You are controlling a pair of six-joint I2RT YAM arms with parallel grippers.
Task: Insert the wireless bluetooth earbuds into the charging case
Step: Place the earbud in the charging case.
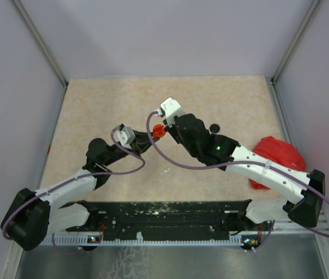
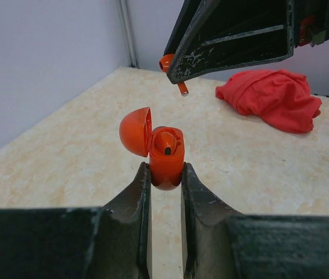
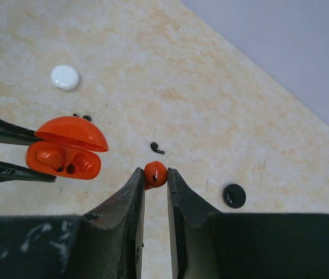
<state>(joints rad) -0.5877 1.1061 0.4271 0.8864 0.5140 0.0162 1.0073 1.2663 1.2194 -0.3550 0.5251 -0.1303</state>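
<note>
My left gripper (image 2: pixel 165 170) is shut on the lower body of an orange charging case (image 2: pixel 167 158), held upright above the table with its lid (image 2: pixel 135 131) swung open. An orange earbud (image 2: pixel 165 141) sits in one slot. My right gripper (image 3: pixel 155 172) is shut on a second red-orange earbud (image 3: pixel 156 174). In the left wrist view that earbud (image 2: pixel 170 63) hangs above and slightly behind the case, stem down. In the right wrist view the case (image 3: pixel 63 160) is to the left of the held earbud. In the top view both grippers meet at the case (image 1: pixel 158 131).
A black earbud (image 3: pixel 156 148) lies on the table beyond my right fingers. A black round case (image 3: pixel 233 195) lies to the right and a white round case (image 3: pixel 65 77) at the far left. A red cloth lump (image 1: pixel 278 157) lies at the right edge.
</note>
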